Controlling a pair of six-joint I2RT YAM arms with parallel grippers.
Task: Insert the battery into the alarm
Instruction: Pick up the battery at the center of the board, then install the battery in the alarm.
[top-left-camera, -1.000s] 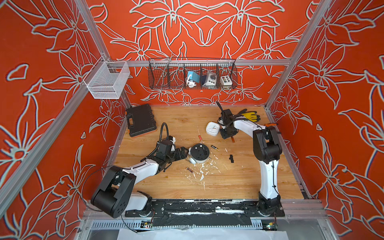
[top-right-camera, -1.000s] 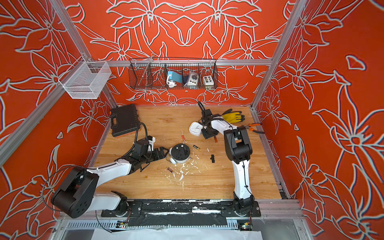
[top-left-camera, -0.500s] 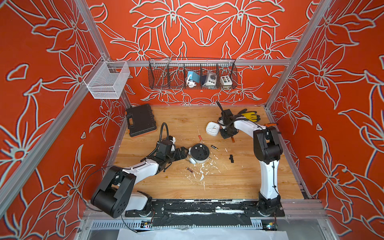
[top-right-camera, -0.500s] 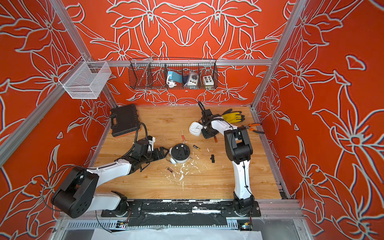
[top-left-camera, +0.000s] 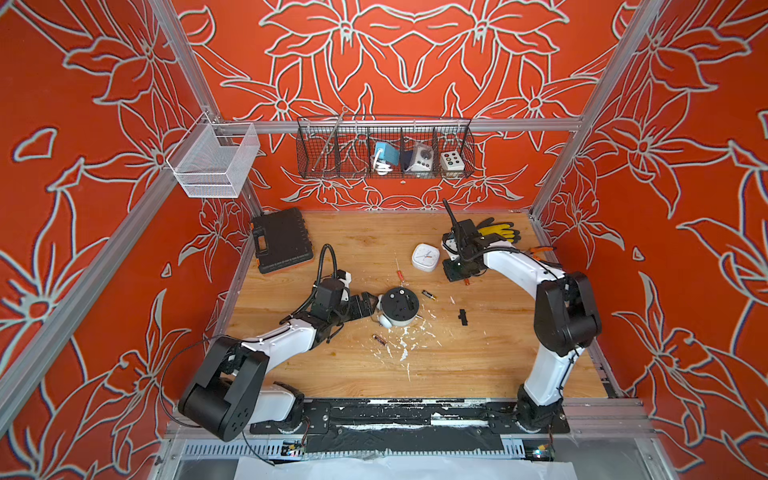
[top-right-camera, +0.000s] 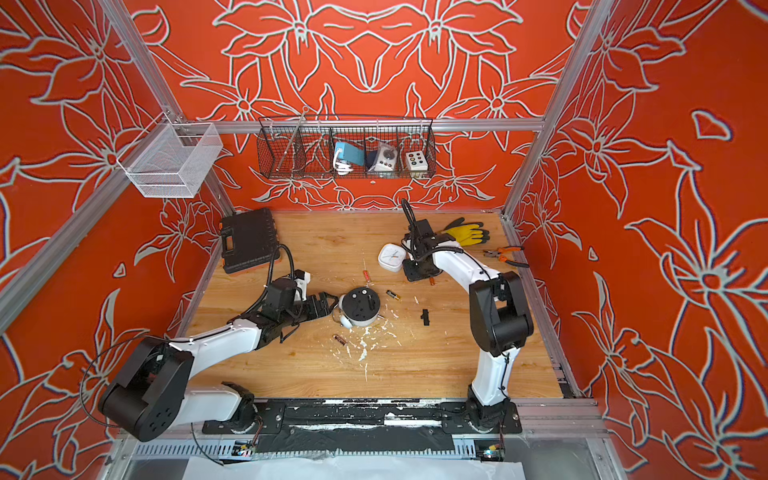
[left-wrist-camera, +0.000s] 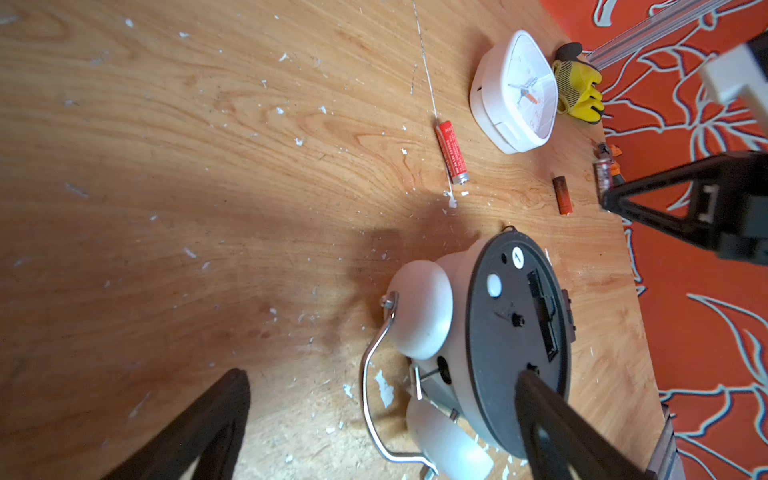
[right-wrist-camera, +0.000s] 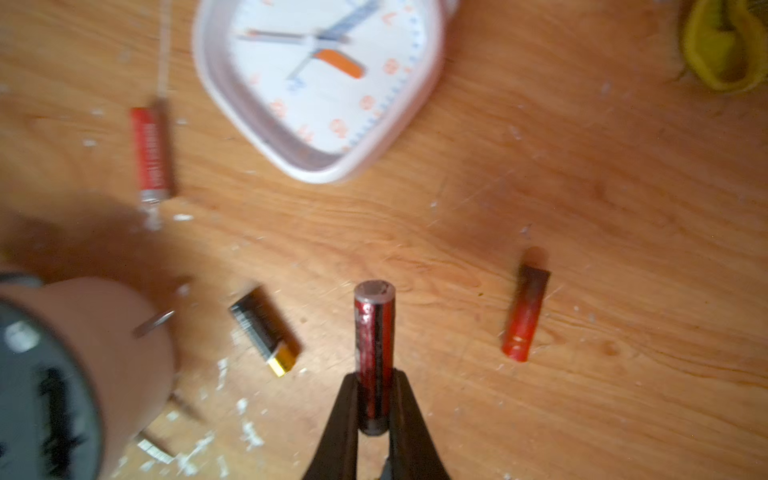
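Orange floral walls (top-left-camera: 395, 62) enclose a wooden tabletop (top-left-camera: 478, 357) flecked with white chips. A blurred wrist view shows the right gripper (right-wrist-camera: 374, 399) clamped on a red-and-black battery (right-wrist-camera: 373, 332) near a white square clock (right-wrist-camera: 320, 83); in both top views its wrist hides that grip. Mid-table, the left gripper (top-left-camera: 368, 302) gapes wide beside the face-down alarm (top-left-camera: 400, 305).

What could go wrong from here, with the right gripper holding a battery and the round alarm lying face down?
1. The right gripper pinches the red battery only at one end, so it may pivot or slip when pressed into the empty slot.
2. The left gripper stands open at the round alarm, not clamping it; the alarm may slide or rock under a push.
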